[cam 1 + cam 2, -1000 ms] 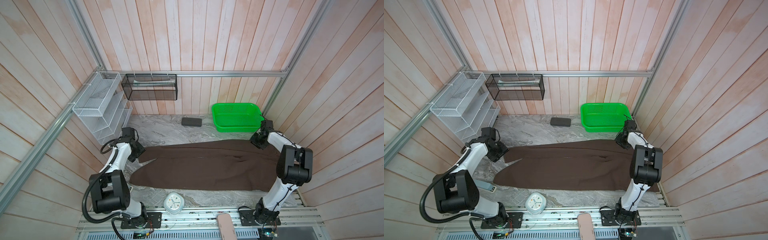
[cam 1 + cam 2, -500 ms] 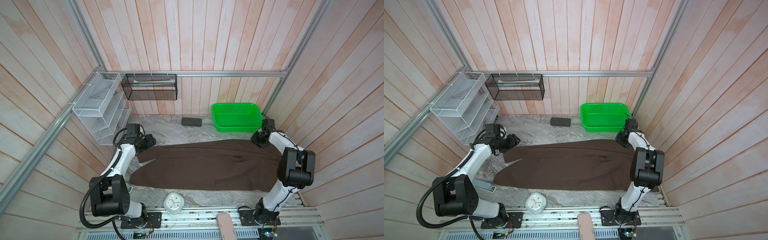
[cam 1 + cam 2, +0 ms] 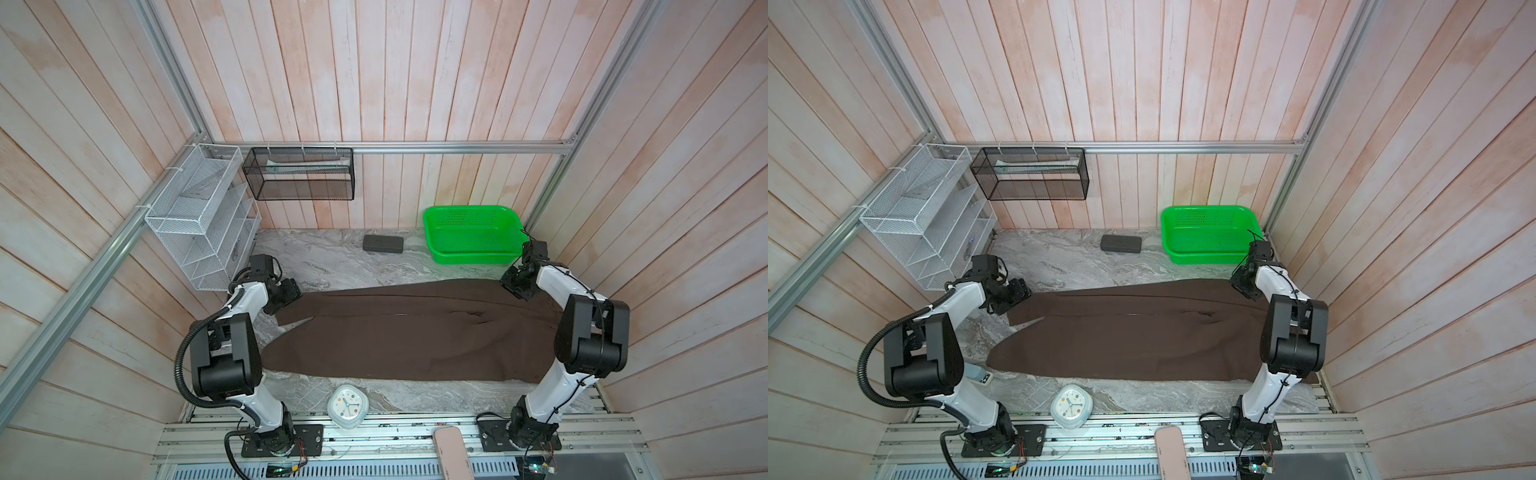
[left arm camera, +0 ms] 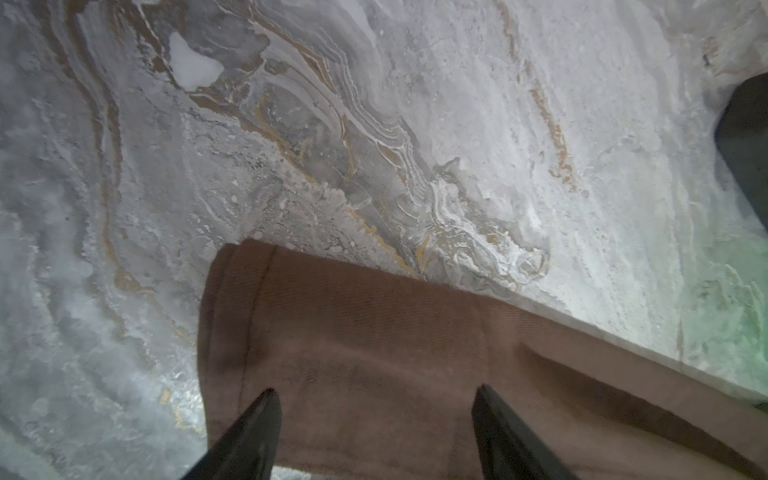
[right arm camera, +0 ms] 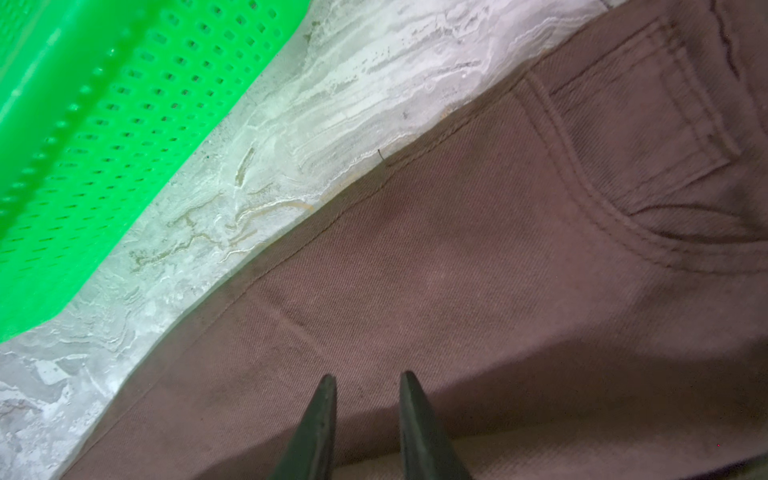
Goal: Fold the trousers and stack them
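**Top views.** The dark brown trousers [image 3: 415,332] [image 3: 1133,332] lie flat along the middle of the marble-patterned table [image 3: 332,266] [image 3: 1067,266]. The waist end is to the right, and the two legs overlap with their ends to the left. We mark the left hand [image 3: 291,293] [image 3: 1019,293] at the far corner of the leg end. The right hand [image 3: 517,286] [image 3: 1241,286] is at the far edge of the waist end, near the green basket [image 3: 469,259] [image 3: 1208,258].

Also shown in both top views:
- a dark grey case [image 3: 383,244] [image 3: 1121,243]
- a white wire rack [image 3: 203,216] [image 3: 926,216]
- a black mesh basket [image 3: 299,174] [image 3: 1030,174]
- a white alarm clock [image 3: 348,405] [image 3: 1071,405], its dial markings too small to read
- a pink flat object [image 3: 451,451] [image 3: 1171,451] on the front rail

In a top view, a small pale flat object [image 3: 984,377] lies beside the left arm's base. It appears in that picture alone.

**Left wrist view.** The left hand [image 4: 374,395] is wide open above the stitched hem [image 4: 232,311]. Its fingers [image 4: 257,428] are well apart, with nothing gripped between them.

**Right wrist view.** The fingers [image 5: 320,415] of the right hand [image 5: 365,378] stand a narrow gap apart over the cloth. We cannot tell whether cloth is pinched between them. Only here do we resolve the twill weave, the side seam and a curved, double-stitched pocket [image 5: 665,187]. A strip of bare table separates the trousers from the basket's perforated wall [image 5: 104,124].
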